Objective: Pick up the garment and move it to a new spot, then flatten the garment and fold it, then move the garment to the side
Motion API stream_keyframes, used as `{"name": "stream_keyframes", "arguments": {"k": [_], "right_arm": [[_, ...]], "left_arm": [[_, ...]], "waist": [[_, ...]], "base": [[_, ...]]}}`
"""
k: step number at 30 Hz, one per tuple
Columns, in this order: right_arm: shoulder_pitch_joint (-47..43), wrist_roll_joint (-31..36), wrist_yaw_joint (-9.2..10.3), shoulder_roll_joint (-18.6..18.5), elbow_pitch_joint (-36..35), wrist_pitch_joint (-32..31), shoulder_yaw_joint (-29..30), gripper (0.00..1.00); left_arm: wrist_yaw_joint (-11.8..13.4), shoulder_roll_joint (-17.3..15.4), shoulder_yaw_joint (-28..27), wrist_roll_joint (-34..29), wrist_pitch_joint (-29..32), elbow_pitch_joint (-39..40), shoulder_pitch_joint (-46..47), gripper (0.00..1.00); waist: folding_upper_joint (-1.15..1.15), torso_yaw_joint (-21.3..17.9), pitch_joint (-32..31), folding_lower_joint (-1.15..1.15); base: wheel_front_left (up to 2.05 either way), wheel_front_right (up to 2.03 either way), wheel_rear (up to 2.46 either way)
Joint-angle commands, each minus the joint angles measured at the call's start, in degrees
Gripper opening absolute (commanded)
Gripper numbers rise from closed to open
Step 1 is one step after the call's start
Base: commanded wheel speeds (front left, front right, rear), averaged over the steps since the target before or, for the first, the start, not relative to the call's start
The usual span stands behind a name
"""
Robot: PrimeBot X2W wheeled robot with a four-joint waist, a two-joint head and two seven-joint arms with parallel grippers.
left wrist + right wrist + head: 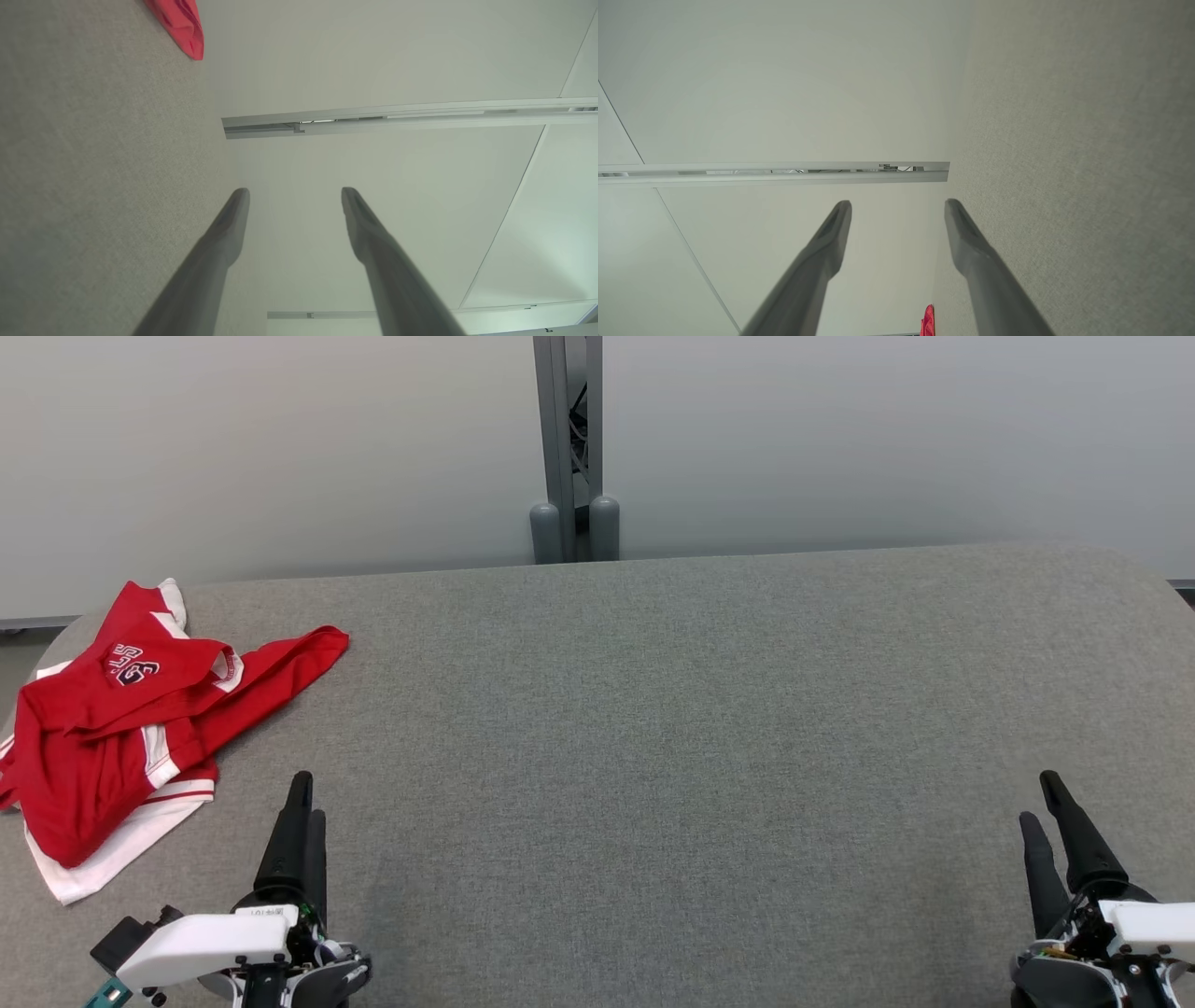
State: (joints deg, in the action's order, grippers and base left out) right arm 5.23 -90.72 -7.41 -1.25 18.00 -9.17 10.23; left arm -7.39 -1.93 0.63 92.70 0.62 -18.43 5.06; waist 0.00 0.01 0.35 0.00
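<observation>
Red-and-white garment (121, 728) crumpled at left edge of bench (653, 756); left claw (309, 795) and right claw (1037, 795) both parted, empty; a shallow pinch risks dragging it off.

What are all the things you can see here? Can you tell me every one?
garment: one, red with white trim and a printed badge, crumpled in a heap at the left end of the table
table: one, grey cloth-covered top, stretching across the whole head view
post: one, grey metal, standing upright behind the middle of the table's far edge
wall: pale panels, behind the table
left gripper: one, two dark fingers standing apart, lower left of the head view, just right of the garment and not touching it
right gripper: one, two dark fingers standing apart, lower right, over bare table
</observation>
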Motion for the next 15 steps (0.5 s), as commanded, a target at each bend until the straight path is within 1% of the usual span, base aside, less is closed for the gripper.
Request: {"name": "stream_keyframes", "arguments": {"k": [1, 5, 10, 15], "right_arm": [[0.6, 1.1, -0.07, -1.0, -1.8, 1.1, -0.9, 1.00], [0.5, 4.5, -0.07, -1.9, -2.4, 2.7, -2.6, 1.00], [0.2, 11.4, -0.08, -1.5, -3.8, 4.3, -3.0, 1.00], [-0.4, 18.9, -0.08, -1.3, -5.2, 5.8, -3.9, 1.00]], "left_arm": [[0.0, -0.7, 0.4, -1.2, -0.7, 1.8, 1.1, 1.00], [0.0, -1.1, 0.8, -5.8, -1.7, 2.7, 1.0, 1.00], [0.0, -0.5, -0.9, -14.0, -2.7, 4.8, 0.6, 1.00], [0.4, -0.5, -0.4, -21.7, -3.7, 7.4, 0.0, 1.00]], "waist": [[0.00, 0.0, 0.0, 0.00], [0.00, 0.0, 0.0, 0.00], [0.00, 0.0, -0.1, 0.00], [0.00, 0.1, -0.1, 0.00]], "base": [[0.00, 0.00, 0.00], [0.00, 0.00, 0.00], [0.00, 0.00, 0.00], [0.00, 0.00, 0.00]]}}
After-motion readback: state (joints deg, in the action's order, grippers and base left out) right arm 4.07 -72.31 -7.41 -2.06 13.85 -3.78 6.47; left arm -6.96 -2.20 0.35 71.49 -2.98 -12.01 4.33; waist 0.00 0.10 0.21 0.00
